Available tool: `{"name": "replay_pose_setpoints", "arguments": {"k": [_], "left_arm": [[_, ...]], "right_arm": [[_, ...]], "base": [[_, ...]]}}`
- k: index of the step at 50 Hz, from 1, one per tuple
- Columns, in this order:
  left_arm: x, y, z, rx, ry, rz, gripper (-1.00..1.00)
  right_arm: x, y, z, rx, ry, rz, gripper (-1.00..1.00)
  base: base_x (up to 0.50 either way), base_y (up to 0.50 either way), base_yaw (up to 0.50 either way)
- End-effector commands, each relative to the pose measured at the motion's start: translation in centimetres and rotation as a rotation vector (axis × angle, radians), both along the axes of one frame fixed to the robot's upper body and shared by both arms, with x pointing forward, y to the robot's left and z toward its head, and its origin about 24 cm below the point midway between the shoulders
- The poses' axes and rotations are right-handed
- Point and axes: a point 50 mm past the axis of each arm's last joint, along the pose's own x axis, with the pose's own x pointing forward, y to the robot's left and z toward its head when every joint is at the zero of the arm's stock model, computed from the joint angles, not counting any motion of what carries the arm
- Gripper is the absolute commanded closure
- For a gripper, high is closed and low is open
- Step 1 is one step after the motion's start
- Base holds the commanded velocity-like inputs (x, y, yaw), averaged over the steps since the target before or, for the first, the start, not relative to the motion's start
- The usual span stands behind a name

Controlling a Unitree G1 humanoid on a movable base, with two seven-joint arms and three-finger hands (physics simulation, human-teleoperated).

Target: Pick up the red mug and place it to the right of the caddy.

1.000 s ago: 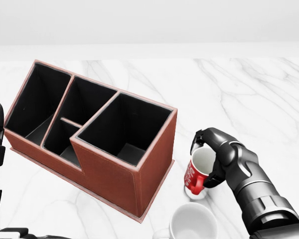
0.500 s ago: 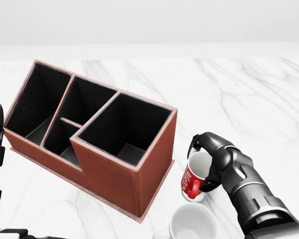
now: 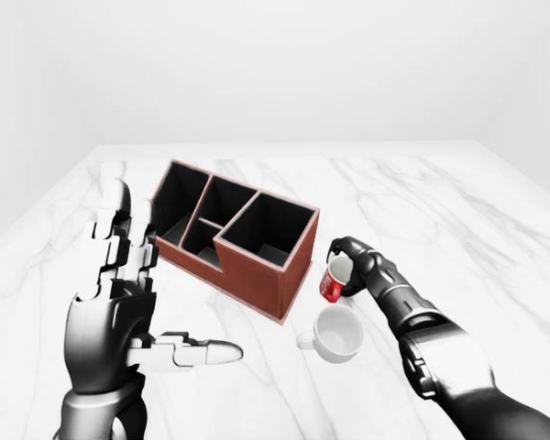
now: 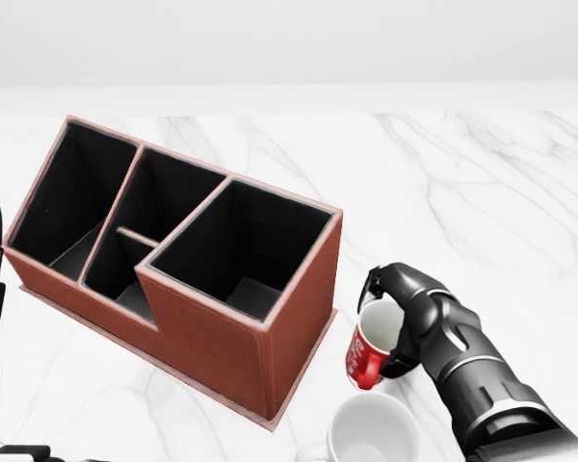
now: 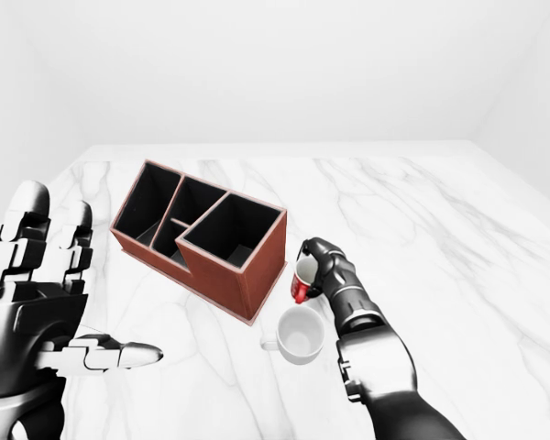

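Red mug (image 4: 369, 348) was held tilted, mouth angled up-right in head view; white inside, white lettering. Right hand (image 4: 416, 318) was clasped round it, just right of caddy (image 4: 233, 327). Left hand (image 3: 119, 302) was spread open, empty.

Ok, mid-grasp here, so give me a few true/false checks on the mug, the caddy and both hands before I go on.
1. The right hand has its fingers closed round the red mug. True.
2. The red mug sits in one of the caddy's compartments. False: it is outside the caddy, by its right end in the head view.
3. The left hand holds the white mug. False: its fingers are spread and empty; the white mug stands on the marble table.
4. The red mug is tilted. True.
5. The caddy's compartments look empty. True.
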Motion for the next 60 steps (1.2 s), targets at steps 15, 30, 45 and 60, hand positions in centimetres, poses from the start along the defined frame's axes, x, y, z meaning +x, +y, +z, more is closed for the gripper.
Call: {"name": "replay_pose_setpoints", "arguments": {"k": [15,30,45,60], "left_arm": [[-0.2,0.0,0.1,0.0,-0.004,-0.003,-1.0],[-0.2,-0.2,0.1,0.001,-0.004,-0.008,-1.0],[-0.3,-0.1,0.2,-0.001,-0.008,-0.008,-1.0],[-0.1,-0.4,-0.1,-0.003,0.009,-0.015,-1.0]], "right_arm": [[-0.1,0.3,-0.3,0.0,-0.013,-0.011,1.0],[0.9,-0.3,1.4,0.031,-0.111,-0.082,1.0],[1.5,-0.9,2.7,0.016,-0.212,-0.141,1.0],[1.3,-1.2,2.4,-0.053,-0.248,-0.148,1.0]], "base": [[0.0,0.0,0.0],[0.0,0.0,0.0],[0.0,0.0,0.0],[0.0,0.0,0.0]]}}
